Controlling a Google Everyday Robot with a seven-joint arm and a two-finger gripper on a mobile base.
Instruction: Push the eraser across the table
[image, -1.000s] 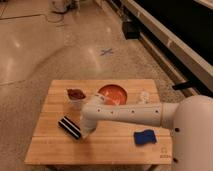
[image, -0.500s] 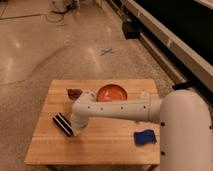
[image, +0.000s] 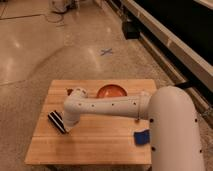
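The eraser (image: 57, 122), a flat black block with pale stripes, lies on the left part of the light wooden table (image: 95, 145), near its left edge. My white arm reaches from the right across the table. Its gripper (image: 68, 124) is at the arm's left end, low over the tabletop and right against the eraser's right side. The arm's end hides the fingers.
An orange bowl (image: 111, 91) stands at the table's back middle, partly behind the arm. A small dark brown object (image: 78, 92) sits at the back left. A blue sponge-like pad (image: 142, 137) lies at the front right. Polished floor surrounds the table.
The arm has swept left across the table, and the eraser has slid left with it, from the left-centre to near the left edge.
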